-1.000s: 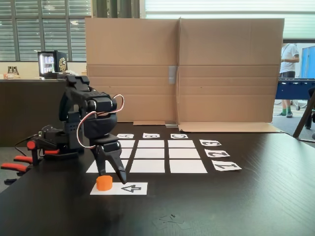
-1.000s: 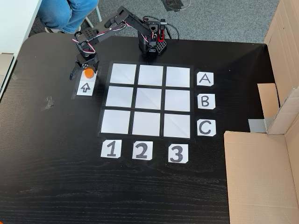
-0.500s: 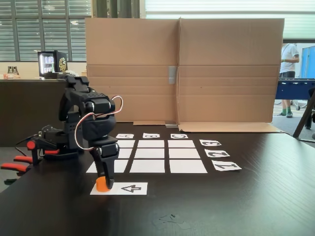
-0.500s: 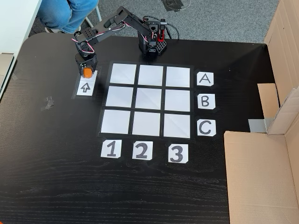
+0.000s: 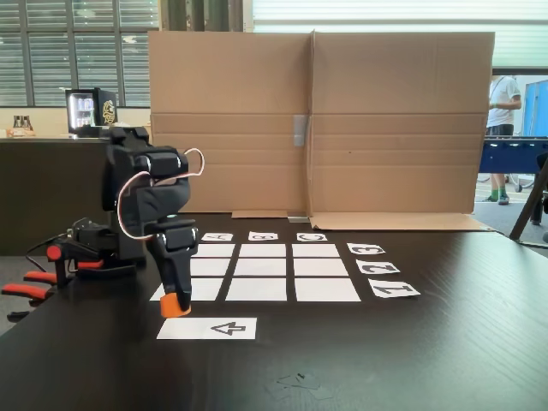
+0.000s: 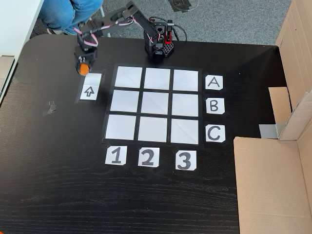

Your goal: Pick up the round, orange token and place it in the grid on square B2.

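We find the gripper clamped on the token, held clear of the table above the arrow strip. In a fixed view from above, the token sits at roughly ten o'clock from B2, outside the grid.

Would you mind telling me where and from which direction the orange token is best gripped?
Grip the token across its curved side wall, coming straight down from above. It is a short, flat-topped cylinder, so opposite sides offer the fingers matching contact. The gripper holds it that way now, pointing down, with the token lifted clear of the arrow strip.
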Tool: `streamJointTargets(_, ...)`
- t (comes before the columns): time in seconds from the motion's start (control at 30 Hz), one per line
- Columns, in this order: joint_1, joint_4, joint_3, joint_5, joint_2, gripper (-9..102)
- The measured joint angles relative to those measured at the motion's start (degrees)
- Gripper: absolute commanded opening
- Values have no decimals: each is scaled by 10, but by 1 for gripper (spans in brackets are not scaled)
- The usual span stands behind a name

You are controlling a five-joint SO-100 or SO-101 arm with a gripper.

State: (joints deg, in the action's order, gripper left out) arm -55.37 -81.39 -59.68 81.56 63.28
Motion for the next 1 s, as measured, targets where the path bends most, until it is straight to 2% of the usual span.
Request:
streamJointTargets(0.3, 60, -22, -73, -26, 200, -1)
streamJointTargets(0.7, 330, -67, -300, -31, 491, -1)
streamJointTargets(1.0, 475, -78, -329, 28, 523, -1)
